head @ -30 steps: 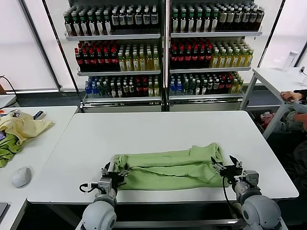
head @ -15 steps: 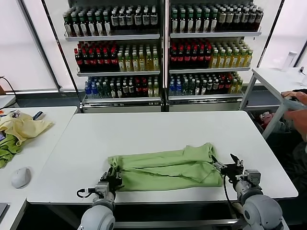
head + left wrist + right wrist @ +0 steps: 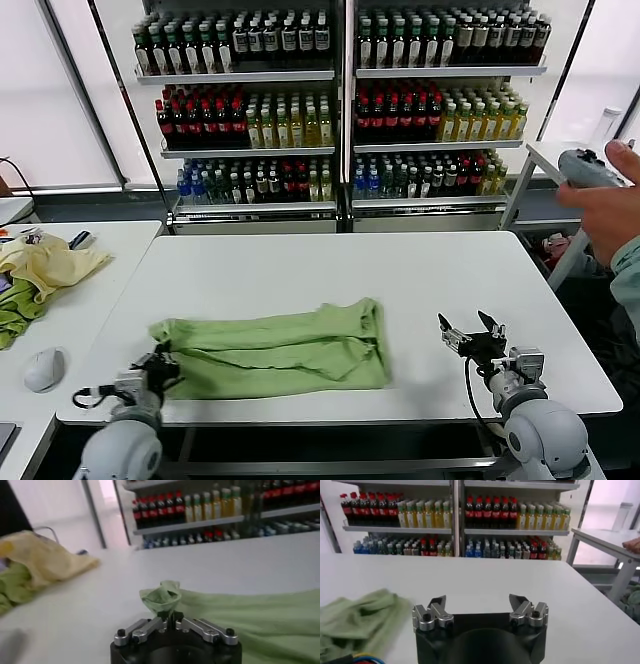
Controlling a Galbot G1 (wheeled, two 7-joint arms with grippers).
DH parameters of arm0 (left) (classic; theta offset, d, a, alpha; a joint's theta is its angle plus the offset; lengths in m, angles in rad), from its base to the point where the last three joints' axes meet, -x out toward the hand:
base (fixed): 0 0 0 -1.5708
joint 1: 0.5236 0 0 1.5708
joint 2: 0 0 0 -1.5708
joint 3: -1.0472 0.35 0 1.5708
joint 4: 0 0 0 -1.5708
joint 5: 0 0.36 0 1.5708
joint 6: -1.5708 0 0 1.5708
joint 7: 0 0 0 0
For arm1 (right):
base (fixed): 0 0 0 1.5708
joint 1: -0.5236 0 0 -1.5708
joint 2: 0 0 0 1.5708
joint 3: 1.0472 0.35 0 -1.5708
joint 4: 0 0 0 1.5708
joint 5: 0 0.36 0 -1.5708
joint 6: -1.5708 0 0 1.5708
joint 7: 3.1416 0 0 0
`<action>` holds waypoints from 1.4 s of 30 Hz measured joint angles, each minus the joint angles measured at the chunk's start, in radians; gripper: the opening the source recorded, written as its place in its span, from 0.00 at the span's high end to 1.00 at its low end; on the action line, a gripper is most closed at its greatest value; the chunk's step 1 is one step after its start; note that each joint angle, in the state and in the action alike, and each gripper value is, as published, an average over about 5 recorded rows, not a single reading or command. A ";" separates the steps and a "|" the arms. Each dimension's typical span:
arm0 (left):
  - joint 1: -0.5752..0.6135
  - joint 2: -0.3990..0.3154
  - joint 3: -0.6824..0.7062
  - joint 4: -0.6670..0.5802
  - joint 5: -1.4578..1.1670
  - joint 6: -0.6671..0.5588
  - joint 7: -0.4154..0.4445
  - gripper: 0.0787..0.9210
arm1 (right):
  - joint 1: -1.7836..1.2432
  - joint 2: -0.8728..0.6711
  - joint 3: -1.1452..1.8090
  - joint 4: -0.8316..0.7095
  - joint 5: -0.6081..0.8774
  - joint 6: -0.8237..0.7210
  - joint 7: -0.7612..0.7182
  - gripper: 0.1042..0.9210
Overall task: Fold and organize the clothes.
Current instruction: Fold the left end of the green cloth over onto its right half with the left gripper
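Observation:
The light green polo shirt (image 3: 270, 349) lies as a long folded band across the front of the white table (image 3: 330, 265). Its collar, buttons and print are hidden. My left gripper (image 3: 160, 362) is at the shirt's left end, shut on a bunched corner of it (image 3: 161, 596). My right gripper (image 3: 472, 335) is open and empty over bare table, well to the right of the shirt's right end. In the right wrist view the shirt (image 3: 355, 617) lies off to one side of the open right gripper (image 3: 478, 601).
A side table at the left holds a pale yellow garment (image 3: 48, 262), a darker green cloth (image 3: 14, 308) and a mouse (image 3: 43, 368). Bottle shelves (image 3: 340, 100) stand behind. A person's hand with a device (image 3: 598, 185) is at the right, by another white table.
My left gripper has pulled the shirt leftward along the front edge. My right gripper has stayed in place, open.

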 measured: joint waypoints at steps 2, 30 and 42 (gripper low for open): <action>-0.001 0.018 -0.042 -0.013 -0.032 0.004 0.001 0.95 | 0.002 -0.001 -0.001 -0.002 -0.002 0.001 -0.001 0.12; -0.186 -0.138 0.234 -0.150 -0.578 0.061 -0.059 0.95 | 0.004 -0.021 0.006 -0.013 -0.014 0.015 -0.009 0.12; -0.290 -0.160 0.423 -0.073 -0.450 0.072 -0.066 0.61 | 0.004 -0.010 -0.007 -0.015 -0.026 0.017 -0.011 0.12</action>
